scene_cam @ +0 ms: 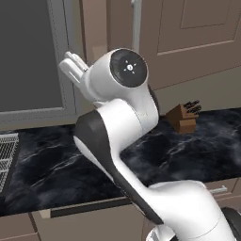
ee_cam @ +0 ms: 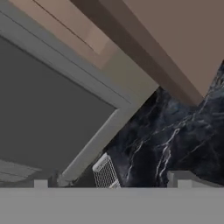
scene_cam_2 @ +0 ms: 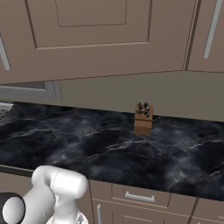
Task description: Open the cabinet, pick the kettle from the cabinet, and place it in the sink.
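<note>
The cabinet (scene_cam: 197,42) hangs above the counter with one of its brown panelled doors partly open, and its long silver bar handle (scene_cam: 136,21) runs vertically near the top. In the right base view the cabinet (scene_cam_2: 87,39) spans the top, with a bar handle (scene_cam_2: 213,30) at the right. My gripper (ee_cam: 112,183) is open, its two fingertips (ee_cam: 40,183) wide apart with nothing between them. It faces the window corner and the cabinet's underside. The kettle and the sink are out of view.
A black marble counter (scene_cam: 188,150) runs below the cabinet. A wooden knife block (scene_cam: 183,117) (scene_cam_2: 143,118) stands at its back. A grey wire dish rack (scene_cam: 7,157) (ee_cam: 105,173) lies at the left, under a grey-framed window (scene_cam: 28,56). Low drawers (scene_cam_2: 140,197) sit below the counter.
</note>
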Motion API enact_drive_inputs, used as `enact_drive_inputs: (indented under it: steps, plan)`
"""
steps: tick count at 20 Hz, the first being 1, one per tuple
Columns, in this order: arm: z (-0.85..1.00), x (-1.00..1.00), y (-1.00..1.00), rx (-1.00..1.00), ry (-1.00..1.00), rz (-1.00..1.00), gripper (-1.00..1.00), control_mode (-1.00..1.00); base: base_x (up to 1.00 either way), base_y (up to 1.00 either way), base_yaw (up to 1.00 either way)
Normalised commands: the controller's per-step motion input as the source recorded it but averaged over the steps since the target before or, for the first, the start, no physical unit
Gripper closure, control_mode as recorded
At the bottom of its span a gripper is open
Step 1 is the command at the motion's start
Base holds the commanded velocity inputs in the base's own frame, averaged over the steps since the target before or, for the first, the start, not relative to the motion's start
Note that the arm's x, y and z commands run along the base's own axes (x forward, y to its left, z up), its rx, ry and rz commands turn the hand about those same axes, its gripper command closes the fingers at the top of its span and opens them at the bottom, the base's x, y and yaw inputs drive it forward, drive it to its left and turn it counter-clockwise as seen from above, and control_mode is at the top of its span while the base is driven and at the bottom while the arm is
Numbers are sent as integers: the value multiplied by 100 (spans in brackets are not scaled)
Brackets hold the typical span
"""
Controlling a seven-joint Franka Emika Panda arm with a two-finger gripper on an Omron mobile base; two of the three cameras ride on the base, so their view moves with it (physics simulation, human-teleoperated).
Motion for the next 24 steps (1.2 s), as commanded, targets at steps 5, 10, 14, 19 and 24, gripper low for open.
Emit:
enact_drive_inputs:
  steps: [5, 10, 14, 19, 24]
  plan:
    - [0, 41, 26, 0, -8, -43, -100, -100, 0, 0, 0]
    - [0, 33, 19, 8, -20, -36, -100, -100, 0, 0, 0]
    - [-3, 27, 13, 11, -21, -30, -100, -100, 0, 0, 0]
    - [-12, 30, 0, 9, -6, -24, -100, -100, 0, 0, 0]
    - [-13, 33, 0, 10, -3, -21, -100, -100, 0, 0, 0]
